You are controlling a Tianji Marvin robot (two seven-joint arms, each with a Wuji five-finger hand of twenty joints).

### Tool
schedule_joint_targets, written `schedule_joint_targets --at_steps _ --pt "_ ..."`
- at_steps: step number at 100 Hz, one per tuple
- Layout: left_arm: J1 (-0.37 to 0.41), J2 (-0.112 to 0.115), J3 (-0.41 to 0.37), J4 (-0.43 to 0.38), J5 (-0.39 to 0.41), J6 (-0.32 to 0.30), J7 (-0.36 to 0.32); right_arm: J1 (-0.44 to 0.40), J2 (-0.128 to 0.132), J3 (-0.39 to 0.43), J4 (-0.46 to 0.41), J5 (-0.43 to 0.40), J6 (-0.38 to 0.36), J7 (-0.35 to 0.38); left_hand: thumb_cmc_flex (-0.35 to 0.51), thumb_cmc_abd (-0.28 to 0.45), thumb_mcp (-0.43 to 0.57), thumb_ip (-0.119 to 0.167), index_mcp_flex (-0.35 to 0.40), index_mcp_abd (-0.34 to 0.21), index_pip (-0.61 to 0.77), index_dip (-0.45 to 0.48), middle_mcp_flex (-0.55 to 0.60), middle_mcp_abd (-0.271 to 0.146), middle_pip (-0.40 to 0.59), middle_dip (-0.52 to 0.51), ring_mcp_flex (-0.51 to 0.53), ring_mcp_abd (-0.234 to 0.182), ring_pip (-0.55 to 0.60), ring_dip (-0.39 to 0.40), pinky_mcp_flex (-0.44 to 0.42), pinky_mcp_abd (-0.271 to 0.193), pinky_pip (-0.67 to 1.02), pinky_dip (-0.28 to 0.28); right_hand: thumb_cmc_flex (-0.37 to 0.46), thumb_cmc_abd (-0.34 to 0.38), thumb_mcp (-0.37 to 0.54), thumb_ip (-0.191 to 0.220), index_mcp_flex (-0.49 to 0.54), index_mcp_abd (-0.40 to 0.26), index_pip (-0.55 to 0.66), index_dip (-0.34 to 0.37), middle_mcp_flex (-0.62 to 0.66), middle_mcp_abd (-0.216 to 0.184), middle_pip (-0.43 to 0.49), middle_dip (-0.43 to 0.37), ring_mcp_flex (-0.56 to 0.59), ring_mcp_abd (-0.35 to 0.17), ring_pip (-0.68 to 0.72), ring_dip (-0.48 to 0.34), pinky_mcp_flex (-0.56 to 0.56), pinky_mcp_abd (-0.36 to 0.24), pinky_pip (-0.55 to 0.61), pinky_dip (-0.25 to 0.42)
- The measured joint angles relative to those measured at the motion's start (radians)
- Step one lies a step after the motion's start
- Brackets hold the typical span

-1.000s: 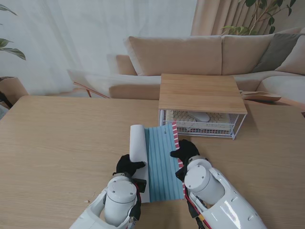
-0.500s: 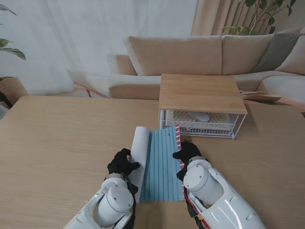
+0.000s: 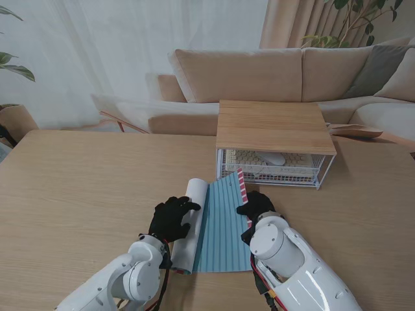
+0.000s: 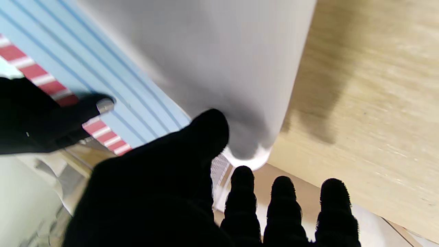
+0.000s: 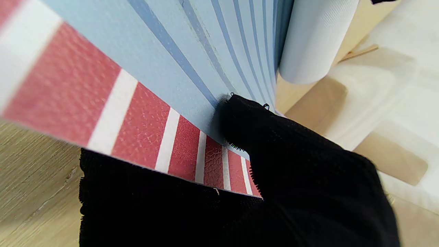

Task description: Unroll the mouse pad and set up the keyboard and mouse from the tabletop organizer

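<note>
The mouse pad (image 3: 219, 223) lay partly unrolled on the bench, its open part pale blue with darker stripes and a red-and-white striped right edge, its white-backed roll (image 3: 188, 223) still wound along the left side. The pale keyboard (image 3: 269, 159) sat flat inside the wire organizer (image 3: 321, 175), with the light mouse (image 3: 273, 158) resting on top of it.

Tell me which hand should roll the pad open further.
Left. The left hand rests on the rolled part of the mouse pad; the right hand is pinning its red-striped edge.
</note>
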Motion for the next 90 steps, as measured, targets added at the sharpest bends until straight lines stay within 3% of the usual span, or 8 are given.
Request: schedule_joint_targets --at_steps 15,41,59,80,90 --pt "-0.018 0.032 -0.002 -0.003 0.025 -0.060 -0.097 -0.003 0.000 0.002 -0.004 -0.005 0.011 0.000 0.054 0.040 -0.037 0.000 0.055 -0.013 -0.015 0.001 0.005 -0.025 0.059 0.037 0.000 -0.011 0.030 -0.006 0.005 -0.002 -0.010 0.012 0.000 0.000 0.000 0.000 0.000 0.000 0.000 0.000 0.000 0.000 0.006 0.000 0.000 0.000 0.008 0.003 0.002 0.000 0.000 0.010" --pt "0.001 0.054 -0.072 -0.026 0.087 -0.102 -0.156 -0.012 0.000 0.008 -0.018 -0.008 0.023 0.003 0.074 0.041 -0.055 0.000 0.082 -0.023 -0.019 0.001 0.010 -0.025 0.131 0.073 0.002 -0.011 0.085 -0.034 0.010 -0.002 -0.010 0.012 0.000 0.000 0.000 0.000 0.000 0.000 0.000 0.000 0.000 0.000 0.008 0.000 0.000 0.000 0.009 0.003 0.002 0.000 0.000 0.012" --pt "0.032 0.070 -0.153 -0.043 0.164 -0.166 -0.191 -0.014 0.001 0.010 -0.020 -0.012 0.023 0.003 0.075 0.034 -0.055 0.000 0.082 -0.036 -0.029 0.000 0.010 -0.025 0.134 0.074 0.002 -0.011 0.092 -0.047 0.011 -0.002 -0.010 0.012 0.000 0.000 0.000 0.000 0.000 0.000 0.000 0.000 0.000 0.000 0.008 0.000 0.000 0.000 0.009 0.003 0.002 0.000 0.000 0.012" --pt "0.066 0.087 -0.226 -0.059 0.159 -0.203 -0.203 -0.012 0.001 0.013 -0.020 -0.007 0.023 0.002 0.075 0.034 -0.055 0.000 0.083 -0.024 -0.028 0.000 0.010 -0.025 0.136 0.074 0.002 -0.011 0.107 -0.058 0.011 -0.002 0.024 0.007 0.000 0.000 0.001 0.000 0.000 0.000 0.000 0.000 0.000 0.000 0.009 0.000 0.000 0.000 0.011 0.003 0.002 0.000 0.000 0.019" --pt "0.076 0.089 -0.251 -0.068 0.158 -0.253 -0.205 -0.009 0.001 0.010 -0.019 -0.006 0.023 -0.001 0.075 0.048 -0.076 0.000 0.097 -0.023 -0.025 0.010 0.010 -0.025 0.150 0.087 0.002 -0.011 0.131 -0.058 0.011 -0.002 0.056 -0.005 0.000 0.000 0.001 0.000 0.000 0.000 0.000 0.001 0.000 0.000 0.009 0.000 0.000 0.000 0.012 0.003 0.002 0.000 0.000 0.019"
